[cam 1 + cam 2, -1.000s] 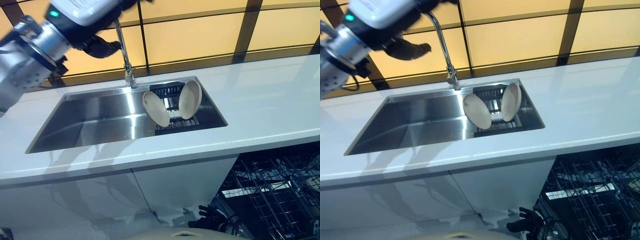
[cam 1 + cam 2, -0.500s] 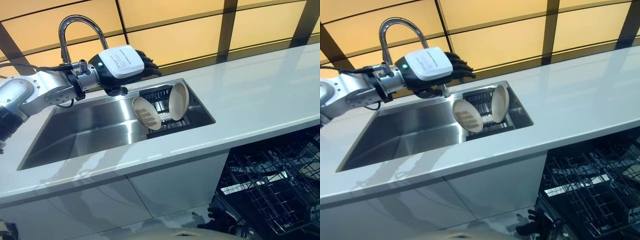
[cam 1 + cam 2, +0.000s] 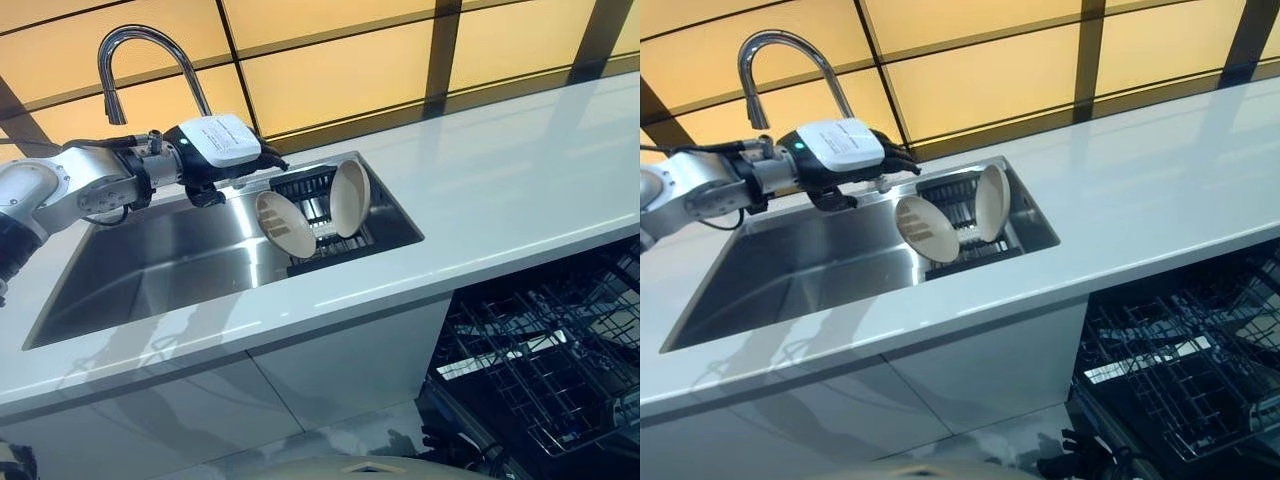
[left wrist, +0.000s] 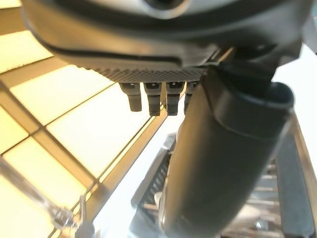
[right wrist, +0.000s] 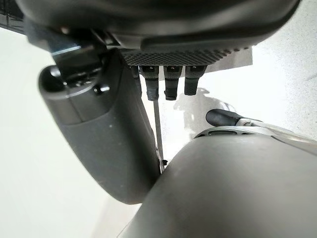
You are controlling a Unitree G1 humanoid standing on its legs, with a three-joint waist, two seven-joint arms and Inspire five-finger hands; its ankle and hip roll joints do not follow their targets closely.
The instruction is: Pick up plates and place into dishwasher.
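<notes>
A white counter (image 3: 520,190) is seen running past a steel sink (image 3: 160,265), whose left basin lies bare; below the counter's front edge at right, the dishwasher (image 3: 540,370) stands open with its wire rack pulled out. Two cream plates (image 3: 285,224) are held on edge in a dark rack (image 3: 315,190) at the sink's right end, tilted apart, the second plate (image 3: 349,198) against the right wall. The tap (image 3: 140,45) is arched over the back rim. The left hand (image 3: 222,152) is held level above the sink's back edge, just left of the rack, fingers extended and grasping nothing. The right hand (image 5: 114,129) is seen hanging with fingers relaxed, holding nothing.
</notes>
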